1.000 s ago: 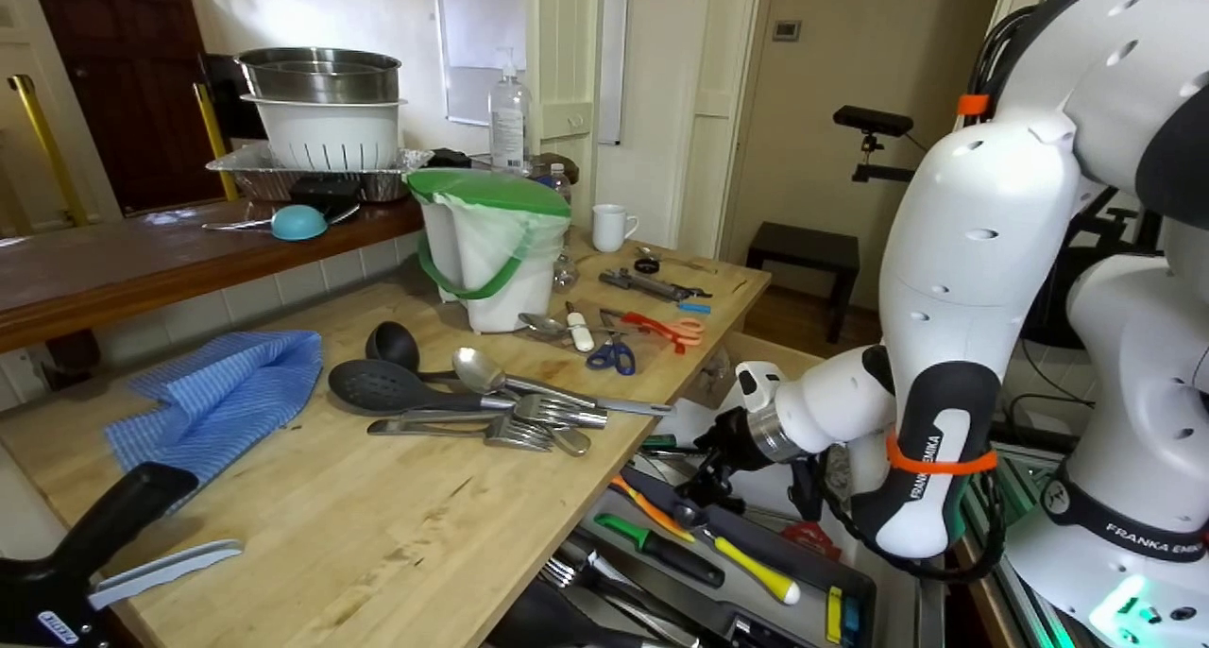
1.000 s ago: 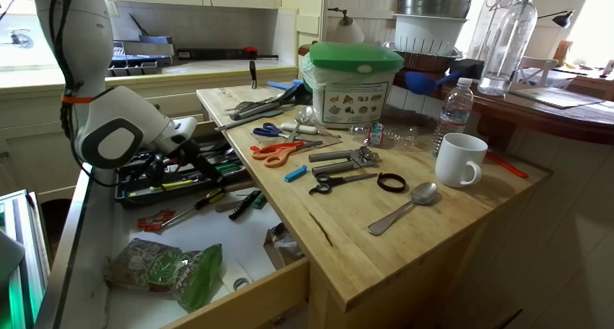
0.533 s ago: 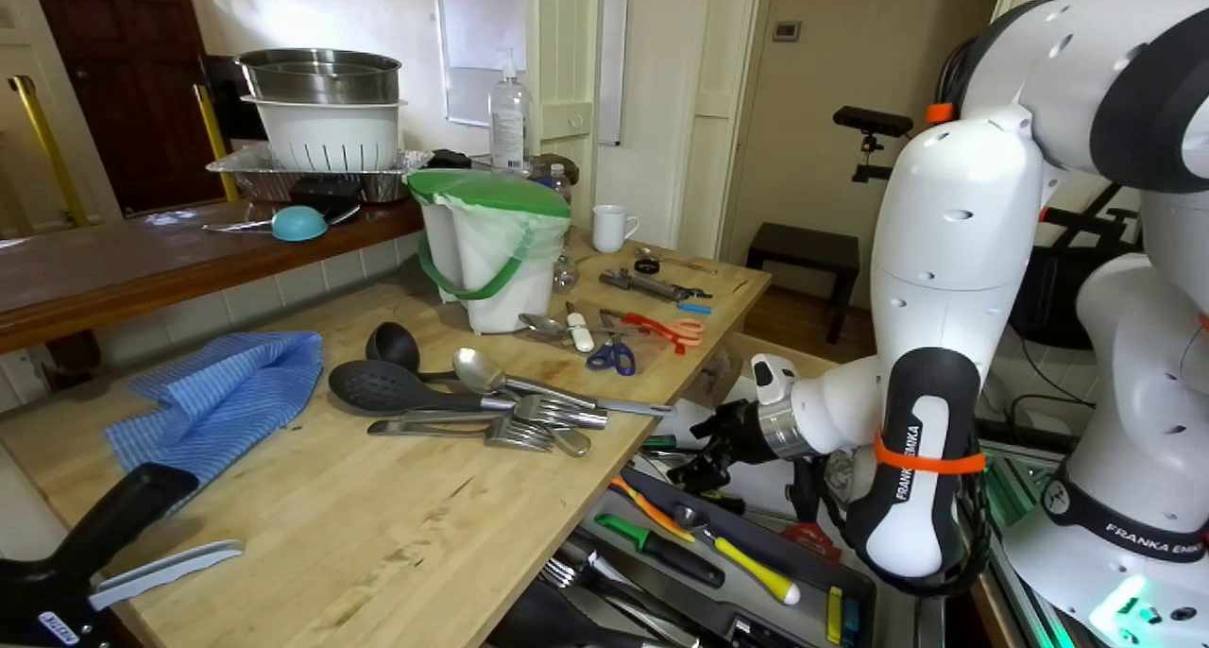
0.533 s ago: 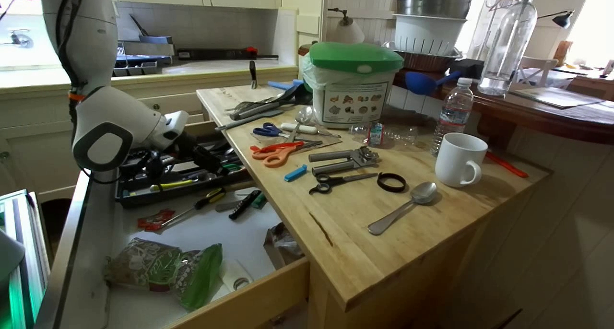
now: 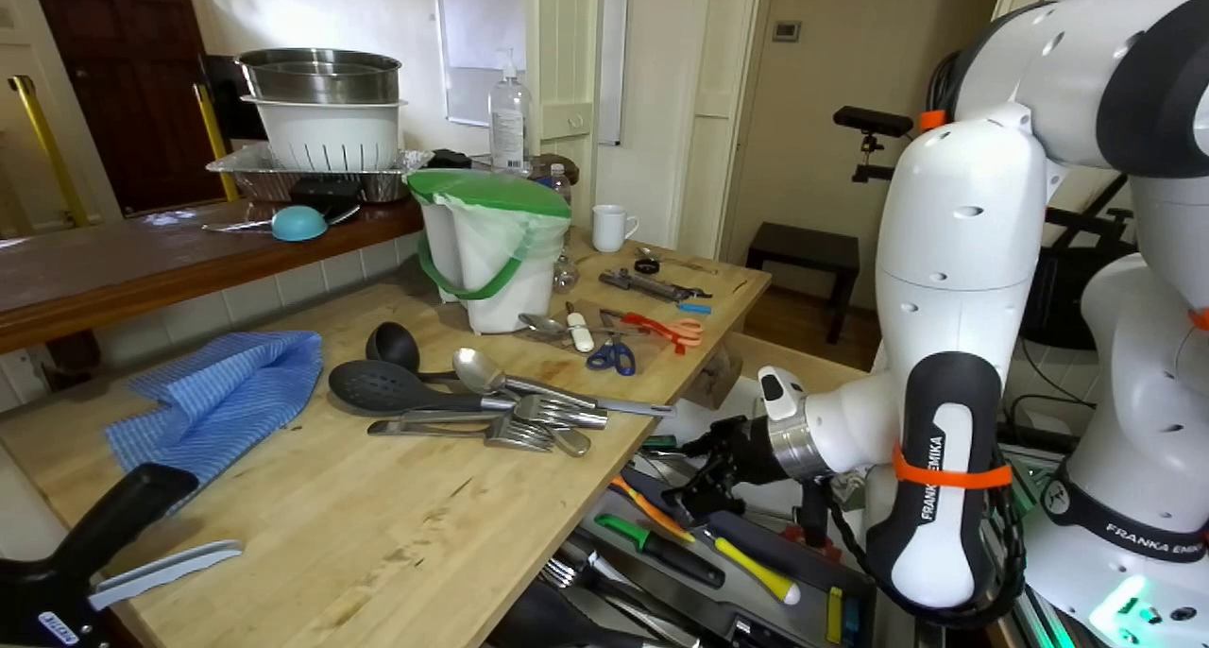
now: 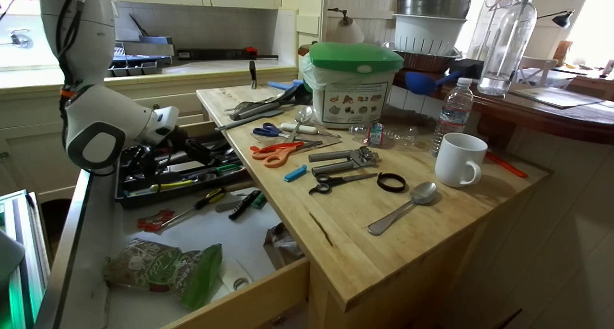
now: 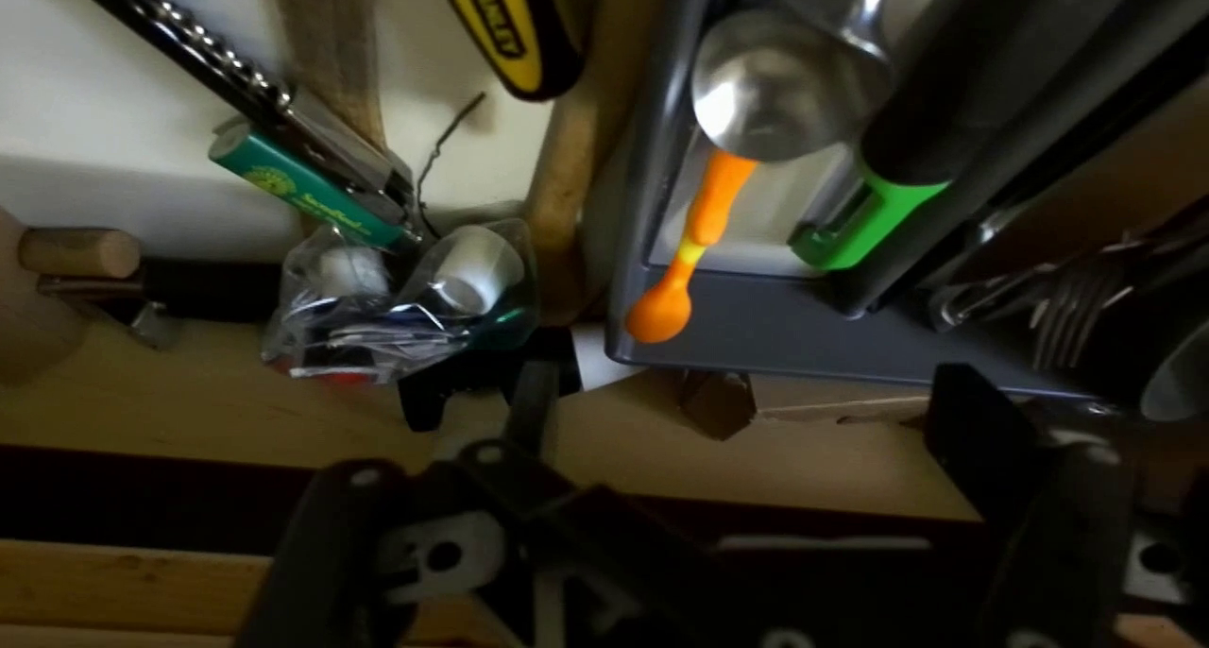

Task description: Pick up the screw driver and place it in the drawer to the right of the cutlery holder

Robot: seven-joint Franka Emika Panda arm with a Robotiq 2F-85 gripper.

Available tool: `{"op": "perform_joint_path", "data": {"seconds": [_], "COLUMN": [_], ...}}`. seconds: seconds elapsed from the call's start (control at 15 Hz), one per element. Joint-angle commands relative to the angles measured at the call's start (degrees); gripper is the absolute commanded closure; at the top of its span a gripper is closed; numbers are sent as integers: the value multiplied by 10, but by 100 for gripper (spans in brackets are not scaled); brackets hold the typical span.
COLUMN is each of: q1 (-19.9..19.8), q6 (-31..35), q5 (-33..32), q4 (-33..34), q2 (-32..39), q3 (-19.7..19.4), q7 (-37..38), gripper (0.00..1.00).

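Note:
The screw driver lies in the drawer beside the dark utensil tray. Its yellow and black handle points toward the worktop, and its thin shaft runs toward a red item. Part of the handle shows at the top of the wrist view. In an exterior view with the robot base it is hidden behind the arm. The drawer is pulled open, with a pale wooden rim. My gripper is open and empty above the tray, apart from the screw driver. It also shows in the wrist view, fingers wide apart.
The dark tray holds several coloured-handled utensils. The red item, a knife, a green box and bagged goods lie in the drawer. The worktop edge overhangs the drawer, with scissors and cutlery on top.
My gripper has moved from close above the screw driver handle back over the utensil tray and slightly higher. The screw driver has not moved.

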Motion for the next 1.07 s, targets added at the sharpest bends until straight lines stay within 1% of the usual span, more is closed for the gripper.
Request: {"op": "perform_joint_path", "data": {"seconds": [0.0,0.07,0.13,0.2,0.67,0.8,0.87,1.0], "q1": [-6,-5,-6,-18,-17,-25,-25,-32], "q6": [29,22,4,13,12,18,24,23], "q5": [20,29,29,12,15,4,13,9], "q4": [-16,-1,-1,-1,1,-14,-16,-7], "q2": [-13,-6,-12,-8,-7,-38,-49,-61], "q3": [33,38,38,40,43,47,48,53], "q7": [-19,-21,-30,-17,-22,-11,-13,-12], "gripper": [0,0,0,0,0,0,0,0]}}
